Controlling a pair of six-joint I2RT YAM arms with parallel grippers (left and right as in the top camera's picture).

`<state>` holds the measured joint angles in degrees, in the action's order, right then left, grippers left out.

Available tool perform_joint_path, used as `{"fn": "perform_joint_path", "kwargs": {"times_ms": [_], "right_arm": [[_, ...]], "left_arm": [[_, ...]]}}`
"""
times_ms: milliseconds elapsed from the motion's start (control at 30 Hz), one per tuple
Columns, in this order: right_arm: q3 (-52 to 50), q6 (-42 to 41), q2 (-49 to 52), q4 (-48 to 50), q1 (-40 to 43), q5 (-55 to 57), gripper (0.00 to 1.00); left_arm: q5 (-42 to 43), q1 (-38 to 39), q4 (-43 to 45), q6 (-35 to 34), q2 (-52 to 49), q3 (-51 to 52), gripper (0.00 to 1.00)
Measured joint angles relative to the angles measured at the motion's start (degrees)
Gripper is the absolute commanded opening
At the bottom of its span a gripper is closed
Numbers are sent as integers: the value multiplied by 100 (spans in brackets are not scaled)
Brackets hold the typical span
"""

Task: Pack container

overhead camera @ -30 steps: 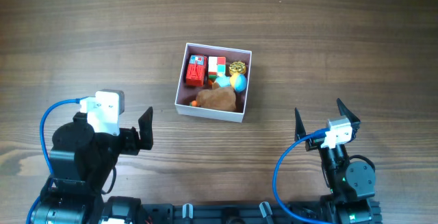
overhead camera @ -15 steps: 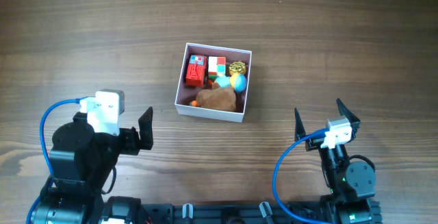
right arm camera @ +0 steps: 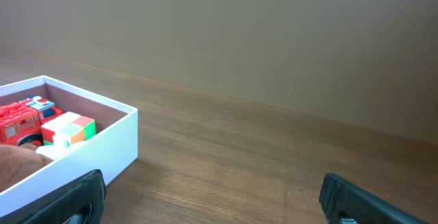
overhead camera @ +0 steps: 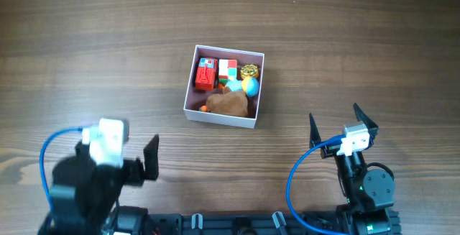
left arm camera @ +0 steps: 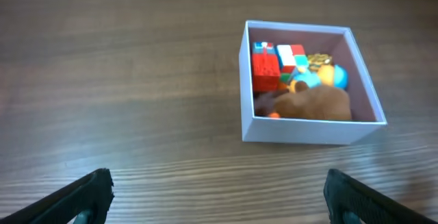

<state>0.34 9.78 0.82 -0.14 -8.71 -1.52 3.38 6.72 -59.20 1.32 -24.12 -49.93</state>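
Observation:
The container point(overhead camera: 189, 104) is a square white-walled box with a pink inside at the table's middle. It holds a red toy point(overhead camera: 205, 75), a red, white and green cube point(overhead camera: 227, 67), a gold piece point(overhead camera: 249, 70), a blue and yellow ball point(overhead camera: 251, 86) and a brown plush point(overhead camera: 230, 103). It also shows in the left wrist view point(left arm camera: 301, 129) and in the right wrist view point(right arm camera: 96, 148). My left gripper point(overhead camera: 152, 149) is open and empty, near the front left. My right gripper point(overhead camera: 336, 123) is open and empty, at the front right of the box.
The wooden table point(overhead camera: 359, 41) surrounds the box. Blue cables loop at both arms' wrists, one on the left point(overhead camera: 46, 156) and one on the right point(overhead camera: 295, 181). A plain wall point(right arm camera: 274, 32) rises behind the table's far edge in the right wrist view.
My left arm has drawn back toward the front edge and looks blurred. The right arm and the box have not moved.

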Motion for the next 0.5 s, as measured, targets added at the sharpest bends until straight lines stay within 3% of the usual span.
{"fn": "perform_joint_path", "kwargs": {"times_ms": [233,400,500], "right_arm": [[0,2,-4,9,0,0,100],[0,17,-4,11,0,0,100],[0,26,-9,15,0,0,100]], "left_arm": [[175,-15,498,-83,1620,1204,100],[321,-48,2131,-140,2153,2527,100],[367,-48,3733,-175,2315,3388,100]]}}
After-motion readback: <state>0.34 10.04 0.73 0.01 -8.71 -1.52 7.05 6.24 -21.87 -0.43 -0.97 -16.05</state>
